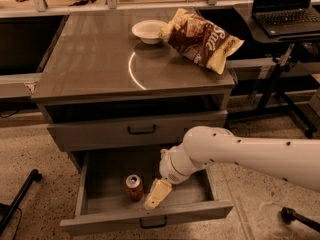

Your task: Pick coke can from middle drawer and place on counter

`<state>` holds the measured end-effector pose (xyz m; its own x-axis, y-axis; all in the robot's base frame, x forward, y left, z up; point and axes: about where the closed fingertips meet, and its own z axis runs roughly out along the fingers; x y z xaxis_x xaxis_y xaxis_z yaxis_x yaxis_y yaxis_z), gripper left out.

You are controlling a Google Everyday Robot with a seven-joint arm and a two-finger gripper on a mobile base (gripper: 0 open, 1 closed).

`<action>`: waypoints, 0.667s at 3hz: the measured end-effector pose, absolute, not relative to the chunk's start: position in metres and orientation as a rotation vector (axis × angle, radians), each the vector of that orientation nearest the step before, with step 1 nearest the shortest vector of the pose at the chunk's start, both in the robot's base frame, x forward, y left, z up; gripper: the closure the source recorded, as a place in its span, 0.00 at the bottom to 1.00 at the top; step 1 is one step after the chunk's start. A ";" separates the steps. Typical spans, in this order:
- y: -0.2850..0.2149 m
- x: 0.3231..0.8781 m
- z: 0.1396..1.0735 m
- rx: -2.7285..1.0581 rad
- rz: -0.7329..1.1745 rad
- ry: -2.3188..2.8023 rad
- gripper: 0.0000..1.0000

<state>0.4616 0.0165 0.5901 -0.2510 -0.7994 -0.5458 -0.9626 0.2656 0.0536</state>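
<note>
The coke can [134,186], red with a silver top, stands upright in the pulled-out middle drawer [102,181], near its front middle. My gripper [156,195] hangs inside the drawer on the white arm that comes in from the right. It sits just right of the can, close to it, with its cream tip pointing down towards the drawer floor. The counter [90,69] is the glossy top of the cabinet above, with a thin bright arc of light on it.
A white bowl [149,30] and a chip bag [200,39] lie at the back right of the counter. The closed upper drawer front [140,130] overhangs the open drawer. A dark desk with a laptop [285,11] stands to the right. A black chair leg [20,199] lies at the left.
</note>
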 end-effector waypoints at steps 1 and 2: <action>0.051 0.483 0.536 -1.566 0.612 2.117 0.00; 0.051 0.483 0.535 -1.566 0.615 2.116 0.00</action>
<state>0.4833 0.0512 0.5347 -0.2663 -0.7673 -0.5833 -0.9605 0.2620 0.0939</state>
